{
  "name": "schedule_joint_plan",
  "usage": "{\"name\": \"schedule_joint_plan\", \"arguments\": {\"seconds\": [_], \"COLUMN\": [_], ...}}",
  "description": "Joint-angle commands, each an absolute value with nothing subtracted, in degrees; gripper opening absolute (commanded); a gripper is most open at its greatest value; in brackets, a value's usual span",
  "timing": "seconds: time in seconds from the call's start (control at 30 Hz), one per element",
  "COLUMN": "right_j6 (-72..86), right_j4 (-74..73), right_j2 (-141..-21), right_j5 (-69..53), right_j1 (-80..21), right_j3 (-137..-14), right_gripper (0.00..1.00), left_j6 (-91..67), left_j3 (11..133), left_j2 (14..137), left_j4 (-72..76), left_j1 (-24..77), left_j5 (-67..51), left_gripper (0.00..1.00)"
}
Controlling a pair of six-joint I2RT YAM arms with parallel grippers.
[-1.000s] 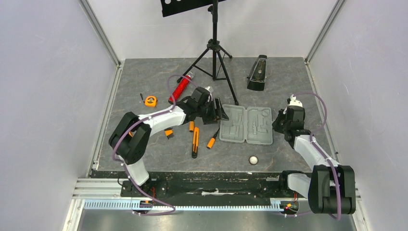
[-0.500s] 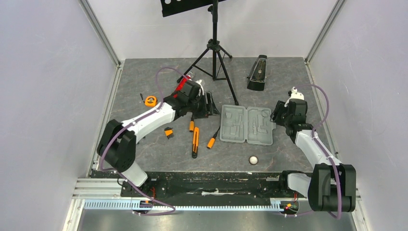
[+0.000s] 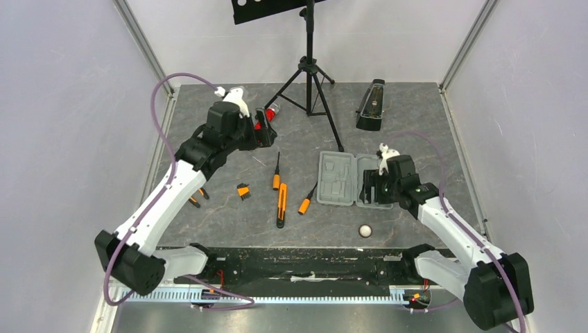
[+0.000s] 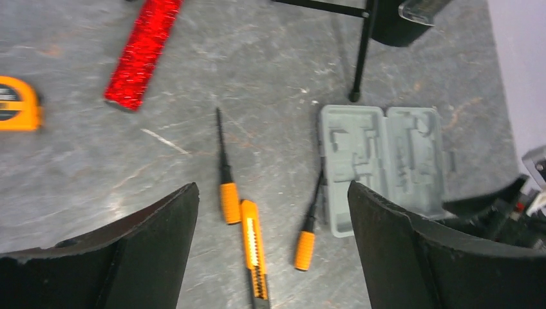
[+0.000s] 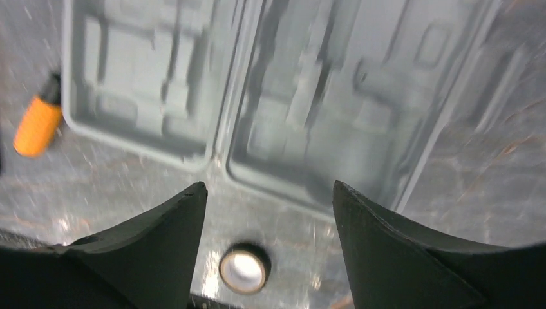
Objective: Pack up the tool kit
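The grey case [image 3: 338, 178] lies open and flat, its moulded recesses [image 5: 309, 96] showing nothing in them. Left of it lie a screwdriver [image 3: 277, 173], an orange knife [image 3: 281, 206] and a second screwdriver [image 3: 307, 201]. An orange tape measure [image 4: 16, 103] sits far left. My left gripper [image 3: 266, 132] hangs high over the table's back left, open [image 4: 272, 193], nothing between its fingers. My right gripper [image 3: 371, 188] hovers over the case's right half, open [image 5: 269, 187] and empty.
A red glittery cylinder [image 3: 267, 114] lies under the left gripper. A tripod stand [image 3: 310, 76] and a black metronome [image 3: 371, 104] stand at the back. A small white round thing [image 3: 365, 230] sits in front of the case. A small orange-black tool [image 3: 243, 191] lies left.
The left arm rose and swung back-left away from the case, its jaws widening. The right gripper moved left onto the case's right half and opened.
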State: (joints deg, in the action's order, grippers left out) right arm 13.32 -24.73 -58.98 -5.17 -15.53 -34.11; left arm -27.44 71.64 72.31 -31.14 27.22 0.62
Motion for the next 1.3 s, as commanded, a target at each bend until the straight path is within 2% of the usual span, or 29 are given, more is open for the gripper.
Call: {"name": "schedule_joint_plan", "arguments": {"seconds": [0.0, 0.2, 0.6, 0.97, 1.1, 1.2, 1.27], "right_j6": [15.6, 18.3, 20.2, 20.5, 20.5, 20.6, 20.6], "right_j4": [-34.8, -39.0, -38.8, -35.8, -35.0, -34.2, -32.7], "right_j2": [-55.6, -55.4, -57.5, -58.1, -57.7, -56.9, -56.2], "right_j5": [-4.1, -0.4, 0.4, 0.4, 0.4, 0.2, 0.1], "right_j1": [-20.6, -28.4, -30.2, -30.2, -30.2, -30.2, -30.2], "right_j3": [-30.8, -29.0, -28.3, -25.5, -25.5, -26.5, -27.3], "right_gripper": [0.76, 0.76, 0.54, 0.41, 0.25, 0.03, 0.0], "left_j6": [-20.2, -19.4, -19.2, -19.7, -20.0, -20.4, -20.8], "left_j3": [66.7, 62.0, 61.3, 61.3, 61.3, 61.3, 61.2], "left_j2": [66.4, 63.2, 63.2, 64.5, 65.0, 65.2, 65.4], "left_j4": [-30.9, -27.9, -27.8, -27.8, -27.7, -27.3, -26.8], "left_j1": [26.9, 26.7, 26.4, 26.0, 25.8, 25.7, 25.7], "left_j5": [13.1, 16.8, 16.3, 15.1, 14.0, 12.6, 10.9], "left_gripper": [0.93, 0.94, 0.92, 0.91, 0.91, 0.91, 0.91]}}
